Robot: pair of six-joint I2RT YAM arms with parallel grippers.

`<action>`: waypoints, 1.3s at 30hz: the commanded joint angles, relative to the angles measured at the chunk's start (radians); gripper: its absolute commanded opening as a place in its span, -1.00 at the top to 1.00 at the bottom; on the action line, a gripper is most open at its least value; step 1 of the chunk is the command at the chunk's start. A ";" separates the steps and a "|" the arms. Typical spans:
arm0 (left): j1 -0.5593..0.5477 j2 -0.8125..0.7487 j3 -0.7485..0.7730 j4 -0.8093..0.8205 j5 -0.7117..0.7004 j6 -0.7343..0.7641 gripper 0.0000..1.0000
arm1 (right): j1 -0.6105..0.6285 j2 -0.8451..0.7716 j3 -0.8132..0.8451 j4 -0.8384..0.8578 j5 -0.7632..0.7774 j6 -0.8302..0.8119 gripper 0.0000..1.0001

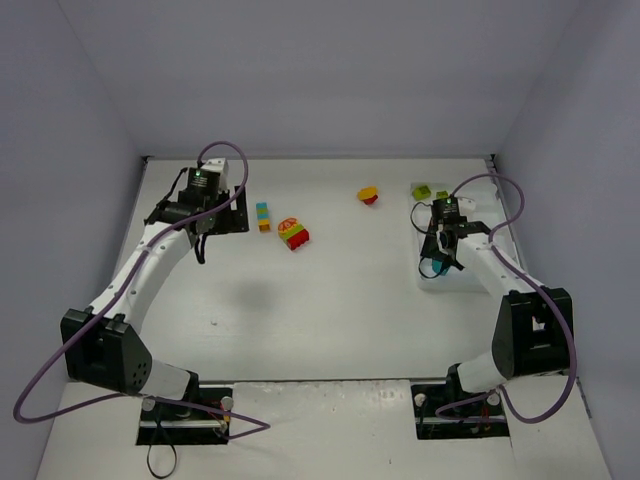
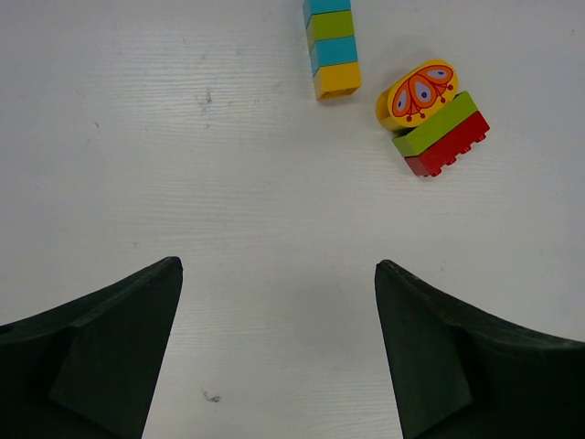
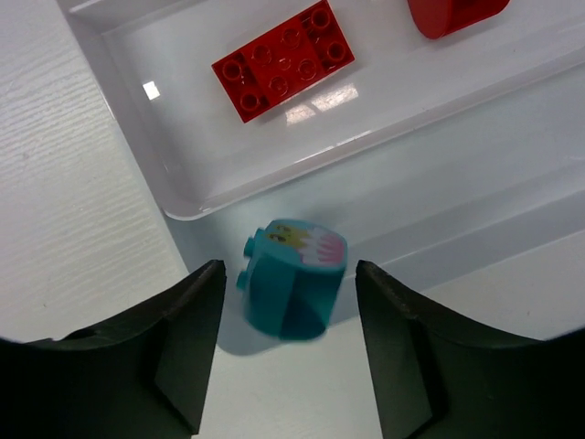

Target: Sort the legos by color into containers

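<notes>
My right gripper [image 3: 290, 267] is open over the white tray [image 3: 366, 137], its fingers clear of a cyan lego [image 3: 292, 288] on both sides. That lego looks blurred and is falling toward the compartment next to the one holding a flat red lego [image 3: 283, 59] and another red piece [image 3: 452, 14]. My left gripper [image 2: 279, 265] is open over bare table. Ahead of it lie a cyan, green and orange stack [image 2: 331, 46] and a stack of a yellow oval [image 2: 419, 91], green [image 2: 437, 123] and red lego [image 2: 448, 146].
In the top view the tray [image 1: 470, 282] lies at the right by my right gripper [image 1: 437, 262], with a green lego [image 1: 422, 192] at its far end. A yellow-and-red piece [image 1: 368, 195] sits on the table left of it. White walls enclose the table.
</notes>
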 commanded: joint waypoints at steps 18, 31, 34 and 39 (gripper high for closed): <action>-0.083 0.001 -0.016 0.081 0.034 0.056 -0.59 | 0.248 -0.219 0.009 0.259 -0.249 -0.201 -0.36; -0.022 -0.030 -0.016 0.068 -0.031 -0.009 -0.59 | 0.475 0.195 0.180 0.622 -0.499 -0.364 -1.00; -0.009 -0.027 -0.022 0.076 -0.027 -0.017 -0.59 | 0.508 0.306 0.258 0.636 -0.513 -0.397 -1.00; -0.008 -0.022 -0.024 0.076 -0.029 -0.021 -0.59 | 0.525 0.458 0.376 0.656 -0.510 -0.420 -1.00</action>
